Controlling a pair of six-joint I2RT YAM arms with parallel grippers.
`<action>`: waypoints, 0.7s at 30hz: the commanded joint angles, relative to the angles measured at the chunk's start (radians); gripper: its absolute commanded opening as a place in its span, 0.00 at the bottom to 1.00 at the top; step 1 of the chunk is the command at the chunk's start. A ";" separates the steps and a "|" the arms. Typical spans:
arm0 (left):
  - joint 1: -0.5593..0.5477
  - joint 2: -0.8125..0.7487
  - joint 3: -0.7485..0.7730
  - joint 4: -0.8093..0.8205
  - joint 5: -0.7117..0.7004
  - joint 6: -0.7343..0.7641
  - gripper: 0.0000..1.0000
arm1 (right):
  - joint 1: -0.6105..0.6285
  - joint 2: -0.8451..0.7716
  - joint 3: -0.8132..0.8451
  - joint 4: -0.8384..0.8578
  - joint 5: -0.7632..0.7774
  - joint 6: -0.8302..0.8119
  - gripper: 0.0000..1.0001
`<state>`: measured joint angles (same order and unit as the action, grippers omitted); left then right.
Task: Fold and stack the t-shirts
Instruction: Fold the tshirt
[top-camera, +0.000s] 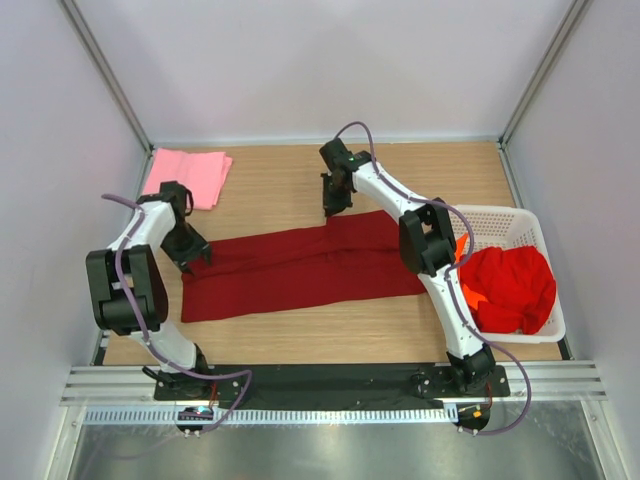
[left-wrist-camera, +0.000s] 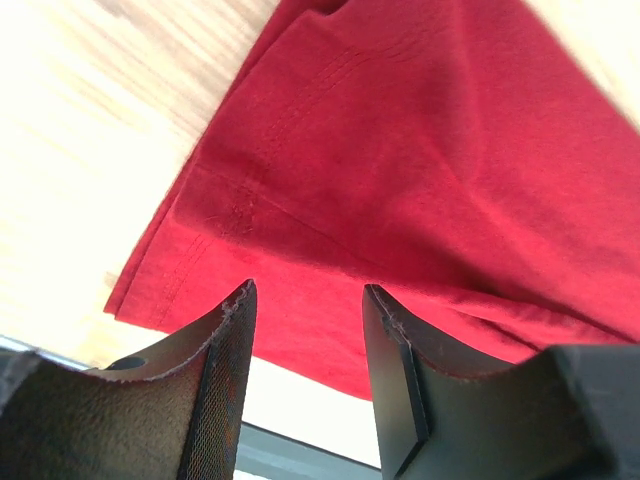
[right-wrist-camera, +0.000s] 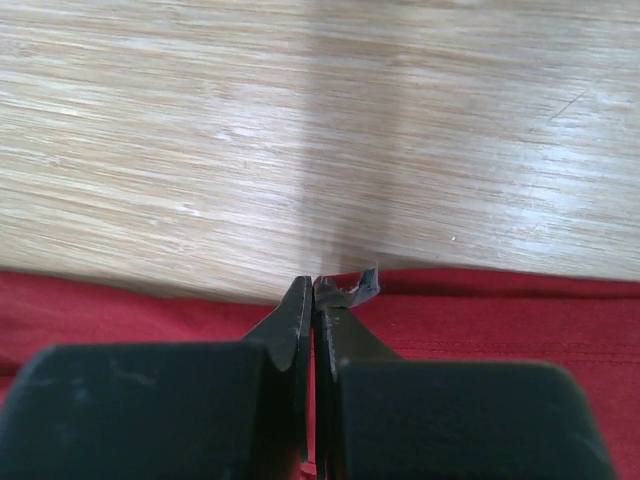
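A dark red (maroon) t-shirt (top-camera: 300, 270) lies folded into a long band across the middle of the table. My left gripper (top-camera: 192, 256) hovers over its left end, open and empty; the left wrist view shows the gripper (left-wrist-camera: 305, 288) above the cloth (left-wrist-camera: 400, 150). My right gripper (top-camera: 333, 208) is at the band's far edge, shut (right-wrist-camera: 313, 280), with a sliver of the maroon cloth (right-wrist-camera: 500, 320) between the jaws. A folded light pink t-shirt (top-camera: 190, 172) lies at the far left. A bright red t-shirt (top-camera: 510, 285) and a bit of orange t-shirt (top-camera: 462, 247) sit in the basket.
A white slotted basket (top-camera: 520, 215) stands at the right edge of the table, beside the right arm. Grey walls close in the table on three sides. A black rail runs along the near edge by the arm bases.
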<state>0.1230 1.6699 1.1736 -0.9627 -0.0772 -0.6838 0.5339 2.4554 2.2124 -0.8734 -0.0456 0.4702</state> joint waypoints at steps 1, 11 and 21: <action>0.013 0.013 0.003 -0.044 -0.029 -0.036 0.48 | 0.009 -0.056 0.021 -0.022 -0.005 0.001 0.01; 0.059 0.028 0.050 -0.065 -0.053 -0.026 0.47 | 0.028 -0.354 -0.322 -0.064 -0.008 0.048 0.01; 0.073 0.051 0.051 -0.050 -0.055 -0.002 0.47 | 0.110 -0.618 -0.768 0.036 -0.082 0.177 0.04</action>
<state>0.1833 1.7195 1.2003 -1.0080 -0.1162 -0.6983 0.6151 1.8893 1.5333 -0.8799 -0.0902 0.5835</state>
